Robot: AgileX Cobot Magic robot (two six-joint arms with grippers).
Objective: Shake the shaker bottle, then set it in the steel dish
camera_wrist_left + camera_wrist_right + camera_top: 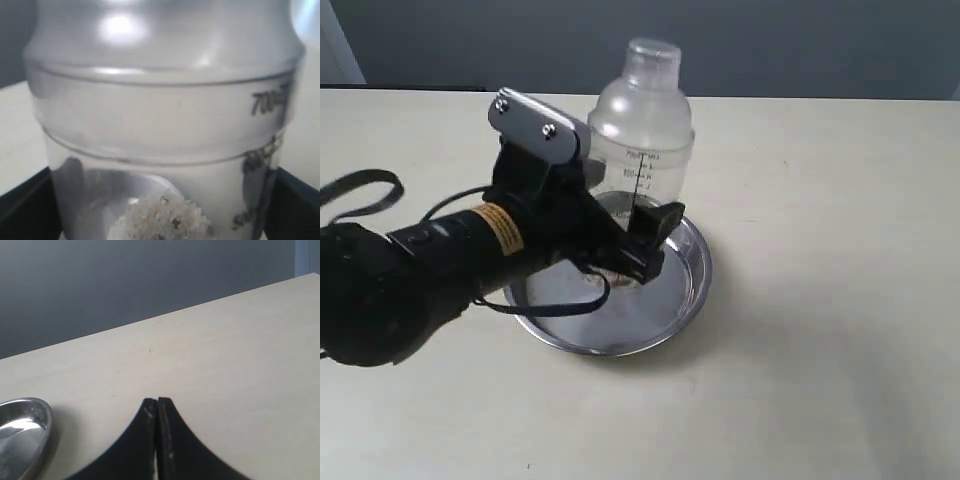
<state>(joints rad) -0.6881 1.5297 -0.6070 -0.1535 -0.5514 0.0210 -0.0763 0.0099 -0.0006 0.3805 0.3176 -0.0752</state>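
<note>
The shaker bottle [642, 130] stands upright over the far part of the steel dish [692, 285], its base hidden behind my left arm. My left gripper [635, 235] is around the bottle's lower body, with one black finger [658, 228] on the near side. In the left wrist view the bottle [160, 115] fills the frame, with pale grains at its bottom. Both fingers [20, 200] press against its walls, so this gripper [160, 220] is shut on it. My right gripper [157, 402] is shut and holds nothing, well above the table beside the dish's rim [42, 425].
The pale table [840, 330] runs back to a dark grey wall [800, 45]. A black cable [365, 190] loops off my left arm at the left. The right arm is outside the exterior view.
</note>
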